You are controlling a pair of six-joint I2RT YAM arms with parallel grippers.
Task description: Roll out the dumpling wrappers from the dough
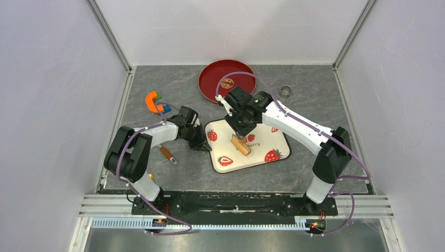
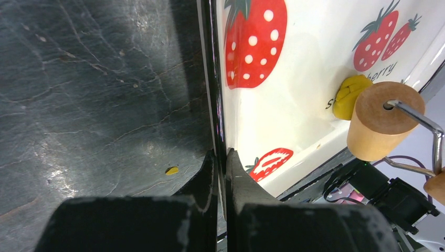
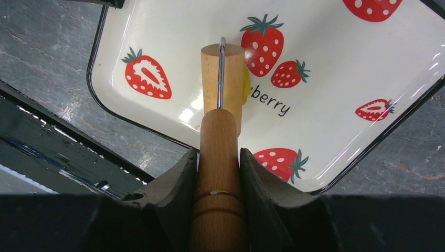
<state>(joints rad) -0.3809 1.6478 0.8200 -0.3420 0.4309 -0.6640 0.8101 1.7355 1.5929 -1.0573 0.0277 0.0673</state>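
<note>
A lump of yellow dough lies on the white strawberry tray, below a wooden roller. My right gripper is shut on the roller's wooden handle, and the roller head is held above the tray with only a sliver of dough showing beside it. My left gripper is shut on the tray's black left rim. A small pale round spot on the red plate is a printed gold emblem.
A metal ring stands at the back right. An orange and blue tool lies at the back left, and a wooden-handled tool lies left of the tray. A yellow crumb sits on the grey table.
</note>
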